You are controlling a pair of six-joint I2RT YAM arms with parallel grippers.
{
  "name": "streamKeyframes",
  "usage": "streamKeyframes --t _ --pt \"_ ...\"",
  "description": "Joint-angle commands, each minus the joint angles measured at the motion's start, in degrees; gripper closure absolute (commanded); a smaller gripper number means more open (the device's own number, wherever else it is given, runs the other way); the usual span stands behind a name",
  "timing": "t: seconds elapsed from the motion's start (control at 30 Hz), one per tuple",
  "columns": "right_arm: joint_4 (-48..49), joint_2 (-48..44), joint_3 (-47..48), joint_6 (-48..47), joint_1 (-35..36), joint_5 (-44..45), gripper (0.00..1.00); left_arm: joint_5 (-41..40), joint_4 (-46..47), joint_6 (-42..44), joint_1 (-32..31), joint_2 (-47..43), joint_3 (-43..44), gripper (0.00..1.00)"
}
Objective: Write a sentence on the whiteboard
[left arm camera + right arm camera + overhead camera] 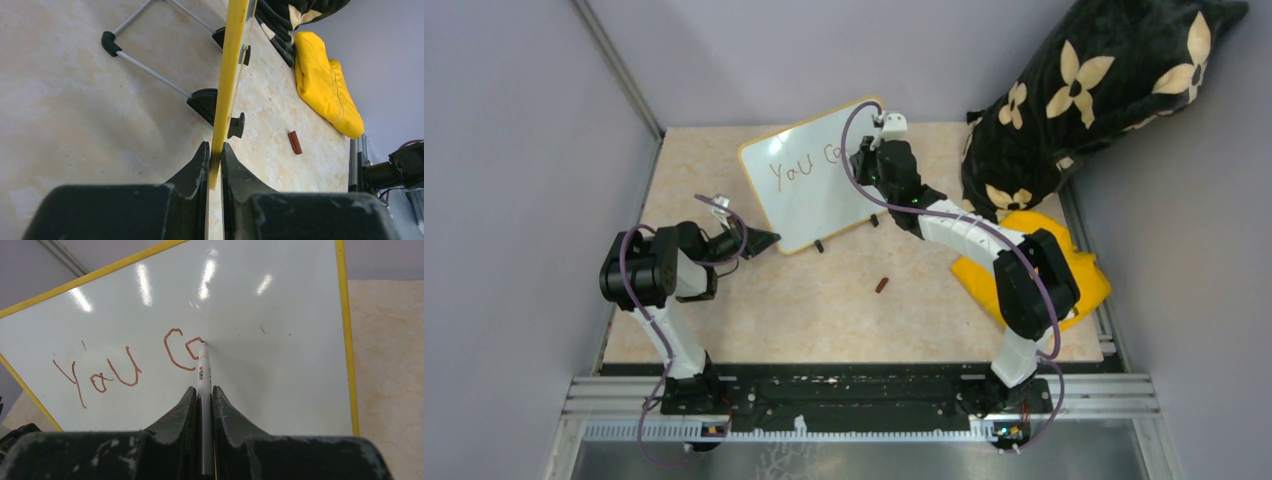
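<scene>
Two arms are put to one job. Toward the far edge of the surface [824,310], the whiteboard [809,205] is propped tilted on its stand [150,72], its yellow frame pinched by the nearly shut left jaws, evidently to steady it. A marker [203,375] is clamped in the right jaws, tip pressed to the board, where the sentence [125,370] reads only "You Co".
</scene>
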Motion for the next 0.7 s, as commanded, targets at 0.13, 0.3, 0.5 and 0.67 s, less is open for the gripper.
streamKeyframes --t 0.13,0.3,0.5,0.67 --pt "1.97 -0.52 1.75 0.17 -0.71 -0.02 1.00 -0.43 -2.26 0.32 -0.27 -0.58 0.57 1.00" --pt "2.33 -1.47 -0.29 0.71 -0.71 0.24 1.00 -0.39 -2.25 0.37 -0.27 -0.60 0.57 1.00" --pt "2.08 -2.28 -1.66 0.72 -0.72 0.83 1.00 -0.43 -2.36 0.30 -0.27 -0.63 0.57 1.00" --pt "1.82 -2.46 -1.65 0.63 -0.72 1.03 1.00 -0.42 -2.36 0.40 -0.27 -0.71 0.57 1.00"
